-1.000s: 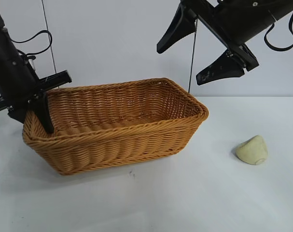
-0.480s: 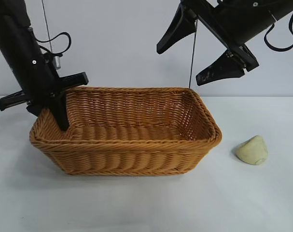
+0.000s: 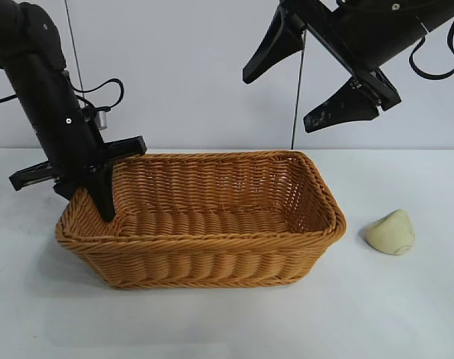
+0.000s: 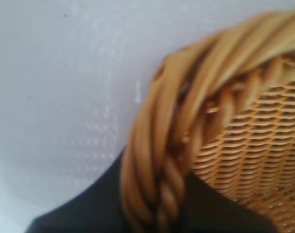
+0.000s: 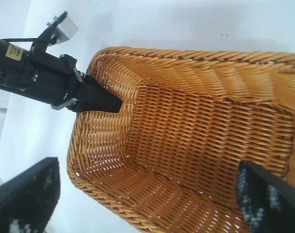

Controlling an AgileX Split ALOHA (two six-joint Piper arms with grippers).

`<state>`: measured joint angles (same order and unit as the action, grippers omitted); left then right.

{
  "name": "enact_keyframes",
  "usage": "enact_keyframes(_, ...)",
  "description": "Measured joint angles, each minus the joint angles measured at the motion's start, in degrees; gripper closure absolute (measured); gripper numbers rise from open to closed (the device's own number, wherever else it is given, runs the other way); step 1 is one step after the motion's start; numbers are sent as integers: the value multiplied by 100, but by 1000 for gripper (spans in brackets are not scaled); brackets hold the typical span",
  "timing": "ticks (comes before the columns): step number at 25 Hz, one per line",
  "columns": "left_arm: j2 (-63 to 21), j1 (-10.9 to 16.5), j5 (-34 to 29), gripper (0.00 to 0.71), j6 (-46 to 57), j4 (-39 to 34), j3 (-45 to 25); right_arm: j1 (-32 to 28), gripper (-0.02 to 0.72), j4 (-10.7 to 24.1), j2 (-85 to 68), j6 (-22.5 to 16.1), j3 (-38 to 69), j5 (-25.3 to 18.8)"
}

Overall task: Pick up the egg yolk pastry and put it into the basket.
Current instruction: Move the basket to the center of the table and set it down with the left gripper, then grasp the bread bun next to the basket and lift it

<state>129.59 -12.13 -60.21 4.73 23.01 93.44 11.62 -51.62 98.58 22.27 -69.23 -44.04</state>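
Note:
The orange-brown wicker basket (image 3: 212,238) stands mid-table. My left gripper (image 3: 99,209) straddles its left end, one finger (image 3: 103,196) inside the wall, the other hidden outside. In the left wrist view the braided rim (image 4: 162,160) runs between the dark fingers with both pressed against it, so the left gripper (image 4: 157,216) is shut on the rim. The egg yolk pastry (image 3: 391,232), a small pale cream lump, lies on the table just right of the basket, apart from it. My right gripper (image 3: 280,101) hangs wide open high above the basket's right end, holding nothing.
The right wrist view looks down into the basket (image 5: 186,63), which has nothing in it, with the left arm's finger (image 5: 101,99) over one end. White tabletop surrounds the basket. A thin cable (image 3: 298,90) hangs behind it.
The left arm has swung and dragged the basket by its rim, turning it square to the table and shifting it right, closer to the pastry. The right arm and pastry have not moved.

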Motion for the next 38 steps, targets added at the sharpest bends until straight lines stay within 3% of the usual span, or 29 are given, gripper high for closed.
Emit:
enact_keyframes(3, 6, 0, -13, 77, 116, 0, 19, 0, 7, 0, 0, 0, 0, -14)
enact_keyframes(6, -44, 0, -114, 32, 153, -19, 75, 0, 7, 0, 0, 0, 0, -18)
enact_keyframes(16, -995, 0, -849, 18, 195, -974, 765, 0, 7, 0, 0, 0, 0, -41)
enact_keyframes(21, -1080, 0, -899, 18, 246, -1616, 1384, 0, 7, 0, 0, 0, 0, -41)
enact_keyframes(26, -1080, 27, -901, 18, 279, -2241, 1501, 0, 7, 0, 0, 0, 0, -41)
enact_keyframes(29, -1080, 210, -901, 18, 273, -2417, 1501, 0, 7, 0, 0, 0, 0, -41)
enact_keyframes(36, -1103, 1056, -901, 18, 133, -2557, 1444, 0, 7, 0, 0, 0, 0, -41)
enact_keyframes(38, -1178, 1140, -901, 18, 121, -2571, 1242, 0, 7, 0, 0, 0, 0, -41)
